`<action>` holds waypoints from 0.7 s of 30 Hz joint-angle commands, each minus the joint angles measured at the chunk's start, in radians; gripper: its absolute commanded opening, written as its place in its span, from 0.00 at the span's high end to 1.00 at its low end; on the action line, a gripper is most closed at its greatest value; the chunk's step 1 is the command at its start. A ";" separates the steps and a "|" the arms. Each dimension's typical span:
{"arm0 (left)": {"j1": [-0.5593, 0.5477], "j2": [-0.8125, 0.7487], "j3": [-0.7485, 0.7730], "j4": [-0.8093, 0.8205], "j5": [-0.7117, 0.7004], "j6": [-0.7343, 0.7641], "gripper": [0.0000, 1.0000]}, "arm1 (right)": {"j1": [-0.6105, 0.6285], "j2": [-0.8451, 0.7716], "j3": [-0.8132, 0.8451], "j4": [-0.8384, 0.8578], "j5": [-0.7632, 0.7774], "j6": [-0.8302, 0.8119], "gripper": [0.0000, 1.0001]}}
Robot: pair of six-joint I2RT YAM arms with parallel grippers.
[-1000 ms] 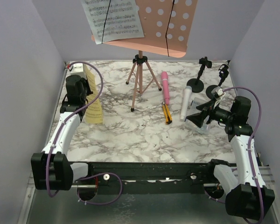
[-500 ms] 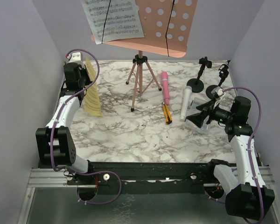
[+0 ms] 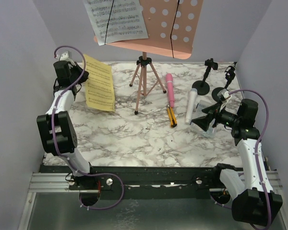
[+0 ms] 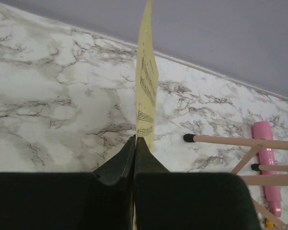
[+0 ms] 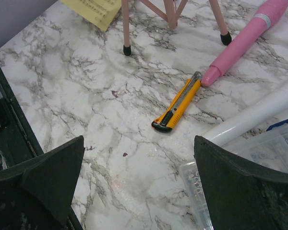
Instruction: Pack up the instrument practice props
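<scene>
Yellow sheet-music page (image 3: 100, 84): pinched by one edge in the left jaws, up at the far left of the surface, close to the left wall. Shows printed staves to the overhead camera. From the left wrist, appears as a thin edge-on yellow sheet-music page (image 4: 146, 91) reaching straight ahead of the jaws, which press fully together on the paper. Cannot tell whether its lower corner touches the surface.

Below: white marble-patterned surface (image 3: 134, 139) with grey veins, closed in by plain lavender-grey walls at left, back and right.

Just right of the page: pink tripod (image 3: 144, 81), standing on spread legs and carrying the pink perforated music rack (image 3: 175, 24), with a white sheet-music page (image 3: 116, 20) leaning on the rack's left half.

Further right, lying flat: pink toy microphone (image 3: 170, 90), then grey-white toy microphone (image 3: 191, 105) beside it. Behind these, upright near the back right corner: two black round-based mic mounts (image 3: 203, 81) (image 3: 223, 88). At the near end of the pink microphone: small yellow-and-black cutter (image 5: 177, 108), tip almost against it.

Right jaws: spread wide, gripping nothing, hanging over the right side well apart from the yellow page.

Under them: clear plastic box (image 5: 240, 163), touching the grey-white microphone's near end; contents too blurred to name.
</scene>
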 commanded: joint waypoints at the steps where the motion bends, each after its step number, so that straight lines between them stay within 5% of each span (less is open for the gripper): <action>1: 0.103 0.200 0.085 0.000 0.180 -0.148 1.00 | -0.005 -0.017 -0.014 -0.010 0.025 -0.012 0.00; 8: 0.167 0.402 0.256 -0.141 0.149 -0.265 0.99 | -0.005 -0.008 -0.020 -0.001 0.029 -0.011 0.00; 14: 0.166 0.401 0.350 -0.300 -0.056 -0.207 0.34 | -0.005 0.000 -0.021 0.002 0.031 -0.011 0.00; 17: 0.166 0.342 0.314 -0.310 -0.162 -0.201 0.16 | -0.005 0.001 -0.021 0.004 0.028 -0.011 0.00; 21: 0.166 0.247 0.226 -0.298 -0.234 -0.230 0.06 | -0.005 0.001 -0.024 0.004 0.028 -0.011 0.00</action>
